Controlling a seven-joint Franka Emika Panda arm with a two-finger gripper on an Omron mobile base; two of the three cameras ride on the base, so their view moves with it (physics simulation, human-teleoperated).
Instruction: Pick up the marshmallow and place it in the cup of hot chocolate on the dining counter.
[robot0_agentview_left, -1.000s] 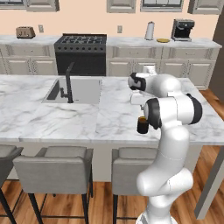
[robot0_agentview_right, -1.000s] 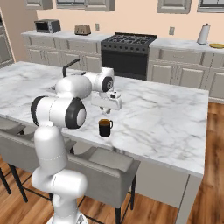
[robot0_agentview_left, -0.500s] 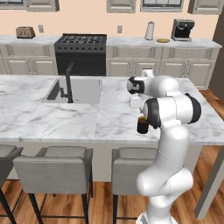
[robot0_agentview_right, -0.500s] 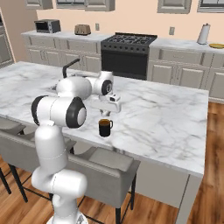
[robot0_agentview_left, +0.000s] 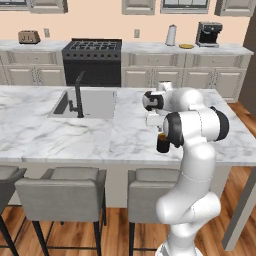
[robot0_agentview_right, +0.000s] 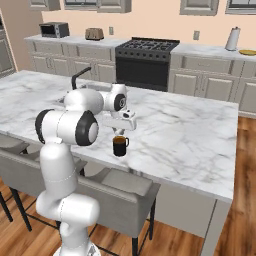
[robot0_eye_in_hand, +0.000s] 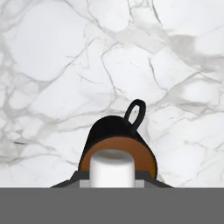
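In the hand view the marshmallow (robot0_eye_in_hand: 111, 168) sits clamped between the two dark fingertips (robot0_eye_in_hand: 75, 178), a white soft-edged block at the bottom of the picture. The jaws are closed on it from both sides. Directly beyond it lies the mug (robot0_eye_in_hand: 117, 146), seen from above: a dark round body, brown liquid showing as a ring around the marshmallow, its loop handle pointing toward the top of that view. The marshmallow is above the mug's opening, not yet in the liquid as far as can be told.

From the right base view, the gripper (robot0_agentview_right: 120, 131) hangs just over the mug (robot0_agentview_right: 120, 146), which stands upright on the counter (robot0_agentview_right: 185, 135) near its front edge, handle toward the right. In the left base view the mug (robot0_agentview_left: 162, 143) is partly hidden behind the arm's elbow, with the hand (robot0_agentview_left: 153, 119) just above it.

Farther along the counter are the sink (robot0_agentview_left: 90, 103) and black faucet (robot0_agentview_left: 78, 95), well apart from the mug. Grey stools (robot0_agentview_left: 62, 192) stand at the near side. Against the back wall are the stove (robot0_agentview_right: 146, 62), a toaster (robot0_agentview_right: 93, 34) and a paper-towel roll (robot0_agentview_right: 231, 38).
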